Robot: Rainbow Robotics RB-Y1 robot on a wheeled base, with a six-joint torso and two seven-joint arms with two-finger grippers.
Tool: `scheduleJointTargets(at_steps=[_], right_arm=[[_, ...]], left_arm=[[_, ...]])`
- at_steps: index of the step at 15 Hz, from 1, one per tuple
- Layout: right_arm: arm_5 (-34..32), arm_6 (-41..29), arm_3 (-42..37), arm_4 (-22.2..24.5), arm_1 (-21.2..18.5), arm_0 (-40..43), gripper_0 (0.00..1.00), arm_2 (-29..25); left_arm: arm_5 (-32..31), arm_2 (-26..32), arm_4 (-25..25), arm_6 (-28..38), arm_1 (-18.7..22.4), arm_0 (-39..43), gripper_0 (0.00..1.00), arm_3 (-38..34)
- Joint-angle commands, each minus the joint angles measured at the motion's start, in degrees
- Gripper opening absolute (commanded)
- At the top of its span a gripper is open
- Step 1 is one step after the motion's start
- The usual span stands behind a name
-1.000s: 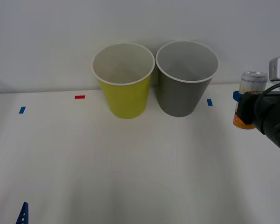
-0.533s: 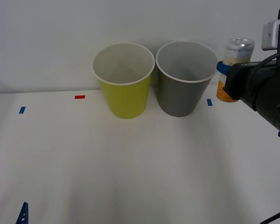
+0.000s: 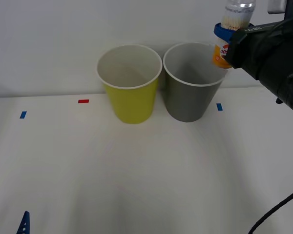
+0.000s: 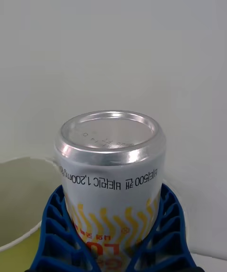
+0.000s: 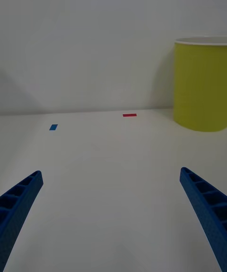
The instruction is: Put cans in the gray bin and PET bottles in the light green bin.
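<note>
My right gripper [image 3: 228, 36] is clamped on the can [image 3: 230, 30], upside down in my blue fingers [image 4: 56, 234], just above the gray bin's [image 3: 189, 100] right rim. Green bin [image 3: 132, 100] beside it. My left gripper [image 5: 113, 215] waits, fingers spread apart.

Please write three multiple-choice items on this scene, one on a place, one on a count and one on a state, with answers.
1. Where is the can?
A. on the table
B. held above the gray bin's right rim
C. inside the light green bin

2. How many bins stand on the table?
A. one
B. two
C. three

3. How is the left gripper?
A. open
B. shut on a bottle
C. shut on the can

Answers:
1 B: the right gripper holds the can over the gray bin.
2 B: gray bin and light green bin.
3 A: the left gripper has its fingers apart, low at the table's near left.
</note>
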Motion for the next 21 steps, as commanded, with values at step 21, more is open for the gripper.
scheduleJointTargets(at_steps=[21], right_arm=[[-30.8,0.1,31.4,-3.8,-9.1,-9.6,0.00,12.2]], left_arm=[[0.0,0.0,0.0,0.0,0.0,0.0,1.00,0.0]])
